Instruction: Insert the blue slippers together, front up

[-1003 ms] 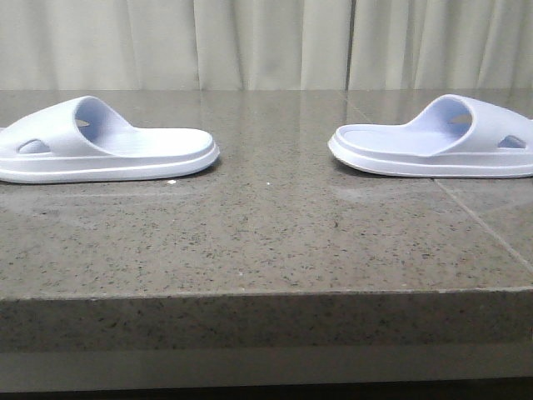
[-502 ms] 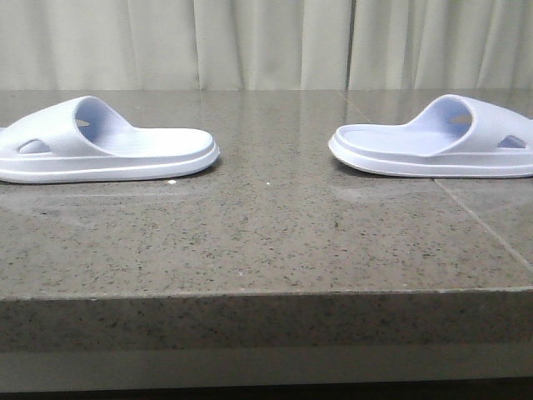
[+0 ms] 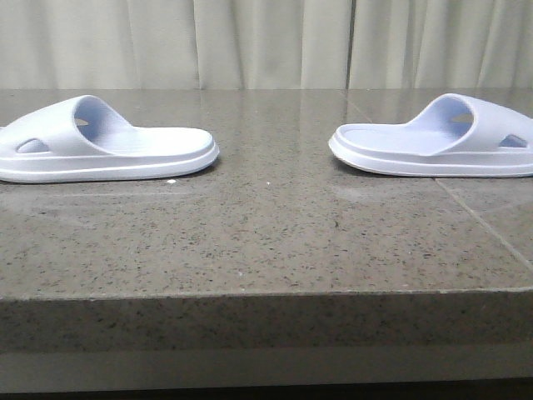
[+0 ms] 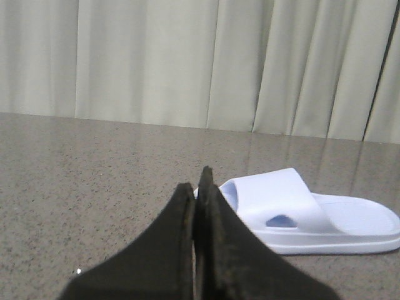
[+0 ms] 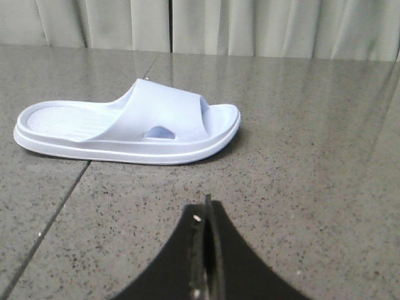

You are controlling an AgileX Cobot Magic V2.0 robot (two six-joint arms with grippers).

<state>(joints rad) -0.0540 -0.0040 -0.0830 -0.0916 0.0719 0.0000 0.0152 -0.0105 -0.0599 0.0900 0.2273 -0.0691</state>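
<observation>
Blue slippers flat on tabletop: left slipper by left edge, right slipper by right edge, lengthwise across, heels facing. Only wrist views show left gripper, right gripper, jaws closed, empty.

Left gripper: showing matte black, tapering fingers, rough edges. Right gripper: showing black wedge-shaped fingers, pale specks.

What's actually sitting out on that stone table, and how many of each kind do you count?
Pale blue slippers: 2, the left slipper and the right slipper, lying apart, heels toward each other.
Black robot tools: none on the table, the left tool and the right tool held above it, both shut and empty, each short of a slipper.
Total: 2
</observation>
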